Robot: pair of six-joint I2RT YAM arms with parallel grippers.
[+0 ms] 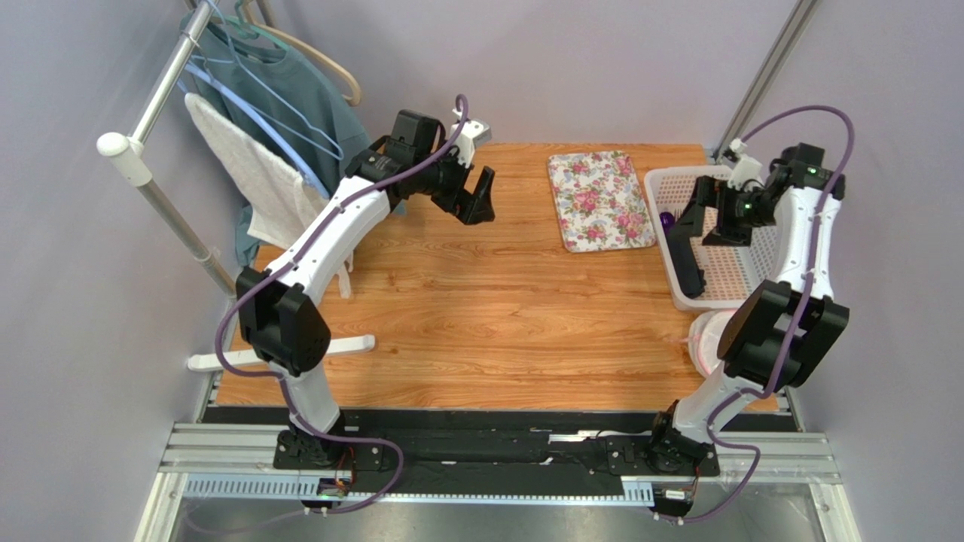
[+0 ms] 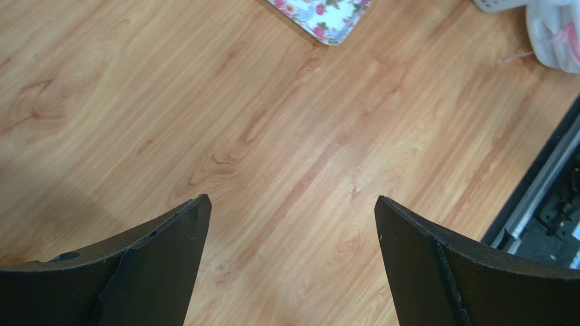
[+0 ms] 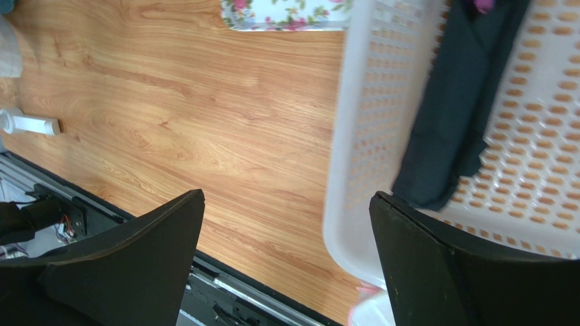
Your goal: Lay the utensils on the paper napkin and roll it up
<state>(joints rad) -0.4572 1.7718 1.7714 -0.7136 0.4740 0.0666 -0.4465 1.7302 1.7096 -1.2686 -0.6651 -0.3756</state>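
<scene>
- Two open grippers, nothing held in either.
- Centre: left gripper (image 1: pixel 476 199), jaws spread wide, hovering over bare worktop (image 1: pixel 453 305); only wood grain between its fingers in the wrist view.
- Centre-right: floral mat (image 1: pixel 600 201), flat on the worktop, between left gripper and basket; not the target.
- Right edge: white basket (image 1: pixel 679 172) holding the paper napkin (image 1: pixel 686 262), bunched into a black strip. Long axis far-to-near, near end draped at the basket's near-left rim.
- Utensils (image 1: pixel 666 218): only a purple glimpse inside the basket, just beside the napkin's far end; shape and lie unreadable.
- Right gripper (image 1: pixel 715 220): jaws wide, empty, above the basket; napkin just to its left in the top view.
- Judged: right arm much nearer to napkin and utensils; left arm well apart, mat in between. Next move probably a short descent by the right gripper, jaws set across the strip rather than along it.
</scene>
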